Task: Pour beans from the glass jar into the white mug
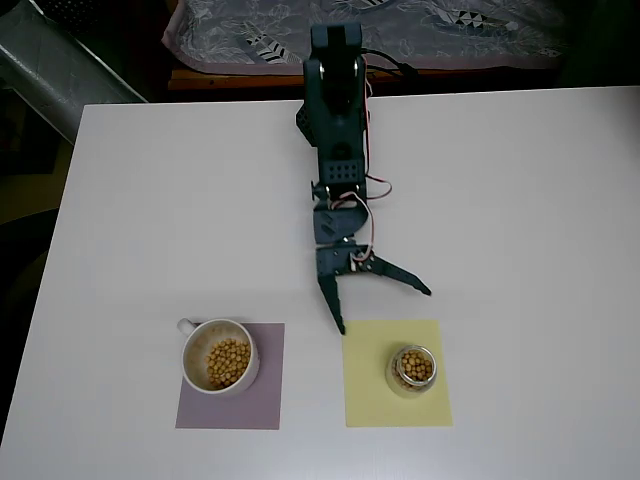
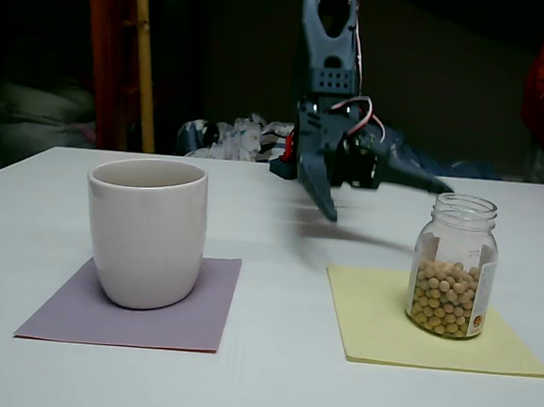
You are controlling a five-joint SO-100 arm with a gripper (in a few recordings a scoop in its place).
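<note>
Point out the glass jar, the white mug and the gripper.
glass jar [image 2: 453, 265], fixed view, its bean-filled side.
white mug [image 2: 145, 236], fixed view, its outer wall.
gripper [image 1: 385, 310], overhead view, midway between its spread fingertips.

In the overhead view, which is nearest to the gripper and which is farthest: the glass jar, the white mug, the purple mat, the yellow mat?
Measured from the gripper:
1. yellow mat, just below the fingertips.
2. glass jar, on that mat, lower right.
3. purple mat and white mug, lower left; too close to call.
</note>
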